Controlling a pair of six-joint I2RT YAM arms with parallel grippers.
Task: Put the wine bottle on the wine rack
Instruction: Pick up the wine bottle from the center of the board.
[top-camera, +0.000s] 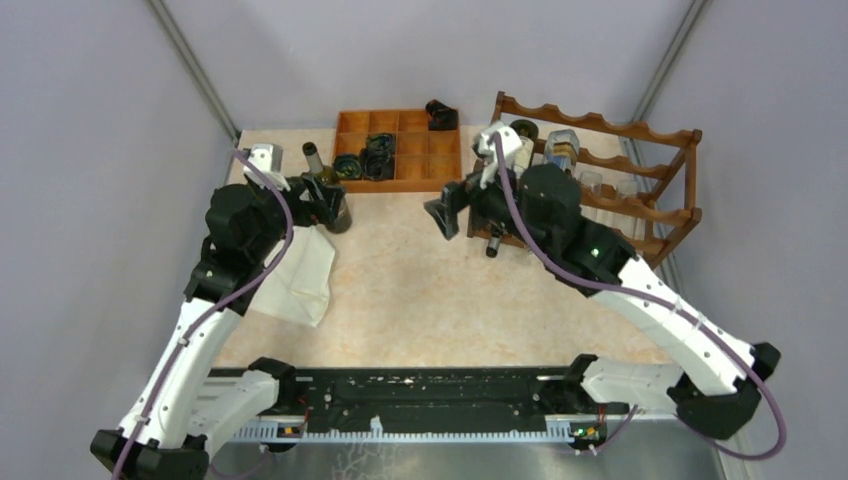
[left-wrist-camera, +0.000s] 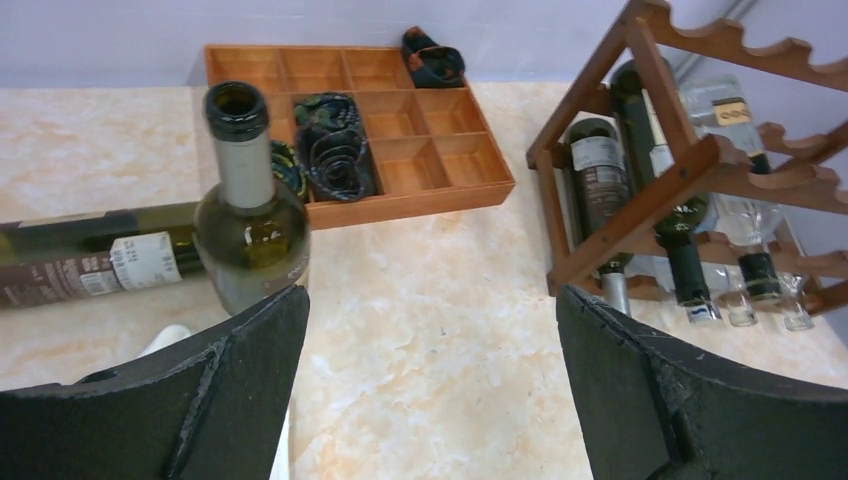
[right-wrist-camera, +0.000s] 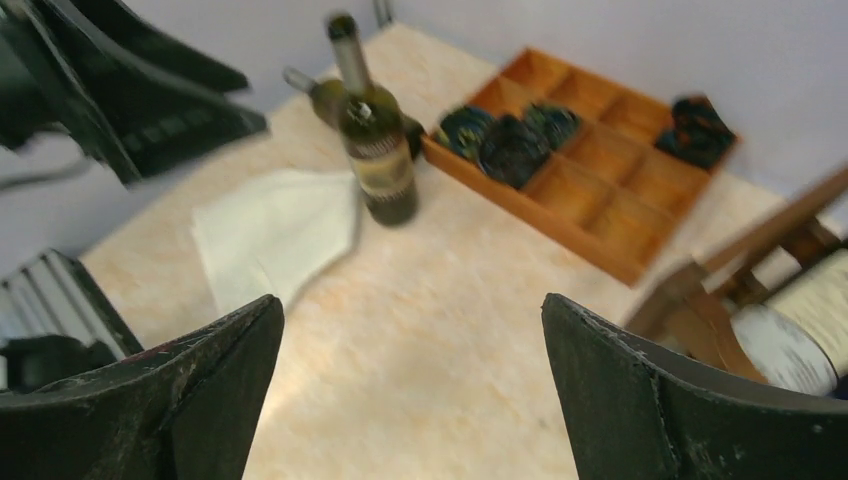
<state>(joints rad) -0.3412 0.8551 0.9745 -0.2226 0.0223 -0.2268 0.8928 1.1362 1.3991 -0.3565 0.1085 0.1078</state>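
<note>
An open green wine bottle (left-wrist-camera: 250, 215) stands upright on the table, just beyond my left gripper's left fingertip (left-wrist-camera: 270, 320) and outside the jaws. It also shows as the wine bottle (right-wrist-camera: 378, 160) in the right wrist view. My left gripper (left-wrist-camera: 430, 310) is open over bare tabletop. The reddish-brown wine rack (left-wrist-camera: 640, 190) stands to the right, with several bottles lying in it. My right gripper (right-wrist-camera: 412, 320) is open and holds nothing. It hovers in front of the wine rack (top-camera: 640, 175), facing the left arm. From above, the left gripper (top-camera: 322, 203) sits beside the wine bottle (top-camera: 340, 214).
A second labelled bottle (left-wrist-camera: 90, 262) lies on its side behind the upright one. An orange-brown compartment tray (top-camera: 440, 178) with dark rolled items sits at the back. A white cloth (top-camera: 305, 270) lies under the left arm. Grey walls close in both sides.
</note>
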